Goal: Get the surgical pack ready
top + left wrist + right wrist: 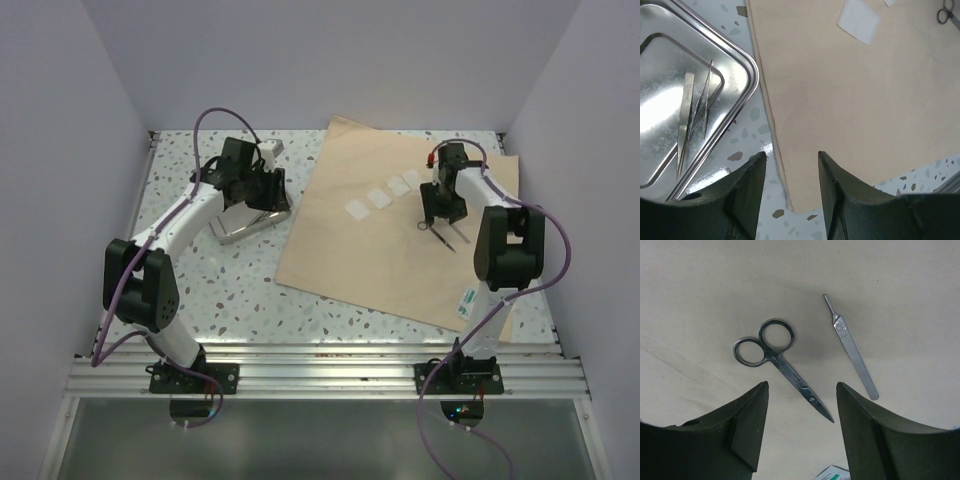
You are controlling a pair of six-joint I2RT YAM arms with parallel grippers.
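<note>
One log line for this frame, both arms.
left tool open above sheet edge beside tray | tweezers in tray | right tool open above scissors and scalpel handle on sheet | gauze squares on sheet

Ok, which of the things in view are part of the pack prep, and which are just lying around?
For the job:
wrap sheet
metal tray
tweezers, in the tray
gauze squares, on the sheet
scissors and scalpel handle, on the sheet

Lying about:
green-and-white packet at the sheet's near edge; its purpose is unclear
</note>
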